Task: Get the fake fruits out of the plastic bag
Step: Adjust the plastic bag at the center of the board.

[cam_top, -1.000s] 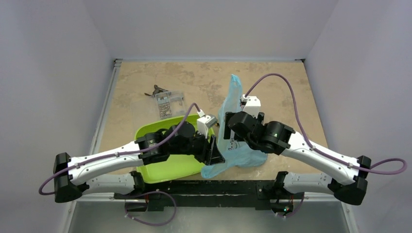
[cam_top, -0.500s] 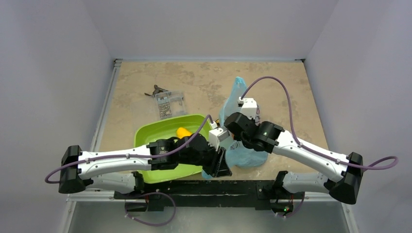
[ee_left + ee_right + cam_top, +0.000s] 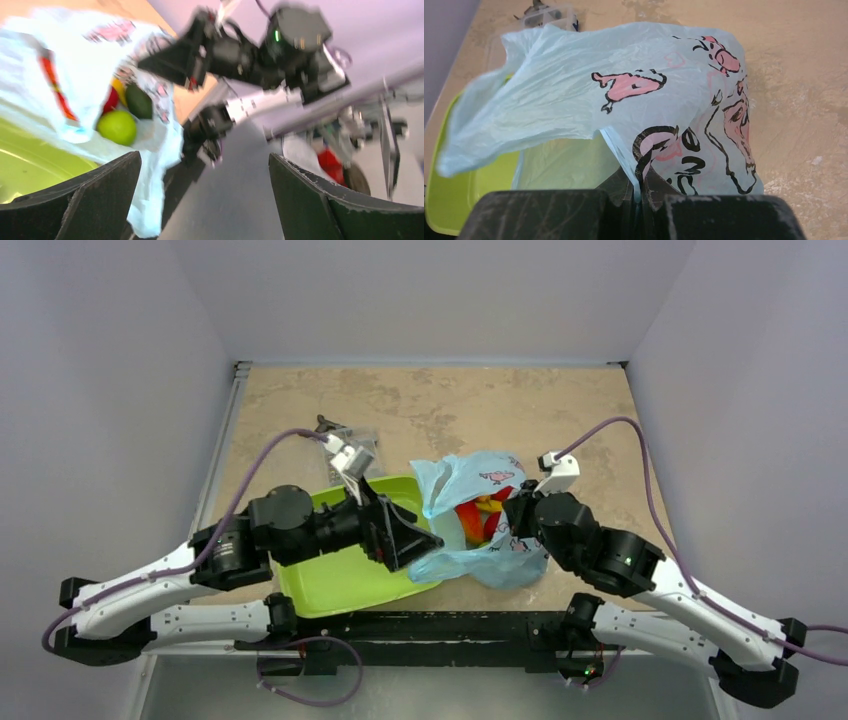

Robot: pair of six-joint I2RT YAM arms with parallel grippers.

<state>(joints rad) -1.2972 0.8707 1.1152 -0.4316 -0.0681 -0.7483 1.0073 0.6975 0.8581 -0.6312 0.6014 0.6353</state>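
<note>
Blue plastic bag tight in the closed right end effector

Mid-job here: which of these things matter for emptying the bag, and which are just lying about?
Job: plastic bag, pinched in the right hand; fake fruits inside it; open left hand; lime-green tray for the fruits.
Lying about: clear box beyond the tray.
</note>
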